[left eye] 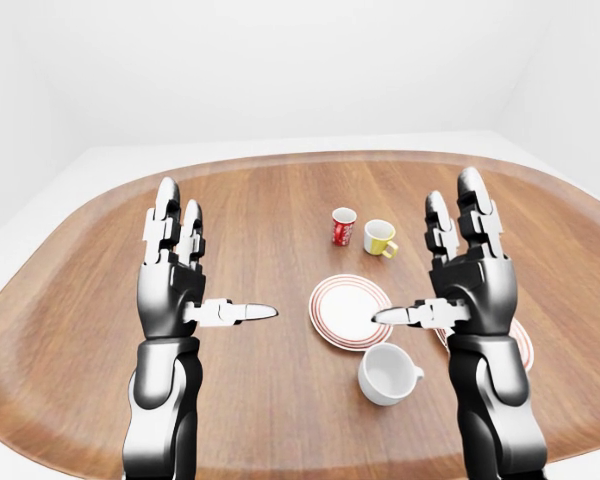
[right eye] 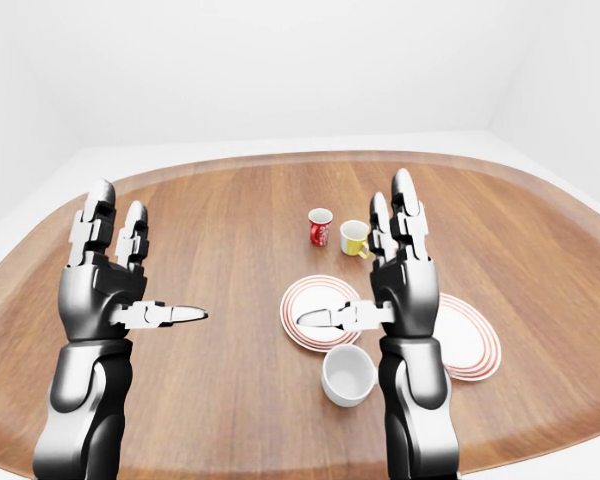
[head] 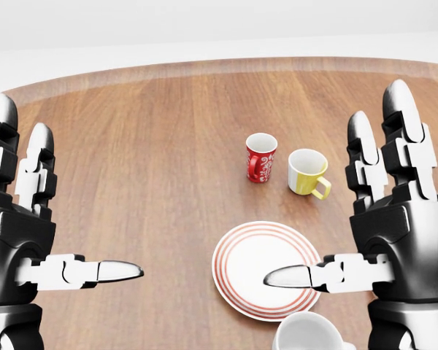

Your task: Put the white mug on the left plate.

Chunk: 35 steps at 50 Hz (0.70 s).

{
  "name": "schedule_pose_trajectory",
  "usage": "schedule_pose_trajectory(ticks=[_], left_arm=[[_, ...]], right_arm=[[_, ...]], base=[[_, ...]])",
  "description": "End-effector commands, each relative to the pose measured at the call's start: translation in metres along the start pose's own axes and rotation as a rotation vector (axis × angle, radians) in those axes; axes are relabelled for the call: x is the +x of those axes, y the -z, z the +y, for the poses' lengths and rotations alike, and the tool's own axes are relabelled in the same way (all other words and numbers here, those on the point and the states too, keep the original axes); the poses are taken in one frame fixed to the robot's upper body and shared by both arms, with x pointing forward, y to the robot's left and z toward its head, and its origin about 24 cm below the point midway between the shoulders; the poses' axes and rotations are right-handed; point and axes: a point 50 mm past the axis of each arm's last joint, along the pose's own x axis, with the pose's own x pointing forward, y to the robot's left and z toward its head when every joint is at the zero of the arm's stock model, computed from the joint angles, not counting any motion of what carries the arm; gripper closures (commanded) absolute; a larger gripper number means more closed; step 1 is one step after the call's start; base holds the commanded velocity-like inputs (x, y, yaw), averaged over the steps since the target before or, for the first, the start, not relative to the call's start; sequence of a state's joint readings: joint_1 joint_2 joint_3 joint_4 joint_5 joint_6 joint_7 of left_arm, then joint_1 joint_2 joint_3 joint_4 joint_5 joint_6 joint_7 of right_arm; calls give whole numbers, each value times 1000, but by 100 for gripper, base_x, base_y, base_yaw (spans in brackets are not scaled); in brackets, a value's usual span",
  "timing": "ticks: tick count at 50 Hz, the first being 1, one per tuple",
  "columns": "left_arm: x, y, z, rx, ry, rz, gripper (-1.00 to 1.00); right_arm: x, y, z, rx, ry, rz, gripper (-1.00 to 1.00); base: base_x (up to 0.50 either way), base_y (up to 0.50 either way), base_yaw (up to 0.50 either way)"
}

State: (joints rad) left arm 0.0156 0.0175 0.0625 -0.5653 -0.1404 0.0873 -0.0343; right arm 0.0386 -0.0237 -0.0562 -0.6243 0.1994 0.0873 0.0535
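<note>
The white mug stands upright on the wooden table, just below and right of the left plate, a white plate with red rings. My right hand is open and raised, its thumb tip hanging over that plate's right part, above and slightly left of the mug. My left hand is open too, held up over bare wood left of the plate. Neither hand holds anything. In the head view only the mug's rim shows at the bottom edge.
A red patterned mug and a yellow-and-white mug stand side by side above the left plate. A second ringed plate lies to the right, partly hidden behind my right hand. The oval table's edge runs near the top.
</note>
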Motion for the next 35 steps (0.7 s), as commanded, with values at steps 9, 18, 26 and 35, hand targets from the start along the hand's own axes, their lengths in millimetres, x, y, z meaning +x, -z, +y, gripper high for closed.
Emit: schedule_pose_trajectory(ticks=[9,18,26,35], left_arm=[[0,-1,-1,0,2,-3,-100],[-1,1,0,1,2,6,-100],[-1,-2,0,4,3,-6,-100],[-1,-1,0,4,3,-4,-100]], right_arm=[[-14,10,23,-31,-109,69,-100],[-22,20,34,-76,-180,132,-100],[-19,37,27,-146,-148,193,-100],[-17,34,23,-194,-143,181,-100]], base=[[0,0,0],[0,0,0],[0,0,0],[0,0,0]])
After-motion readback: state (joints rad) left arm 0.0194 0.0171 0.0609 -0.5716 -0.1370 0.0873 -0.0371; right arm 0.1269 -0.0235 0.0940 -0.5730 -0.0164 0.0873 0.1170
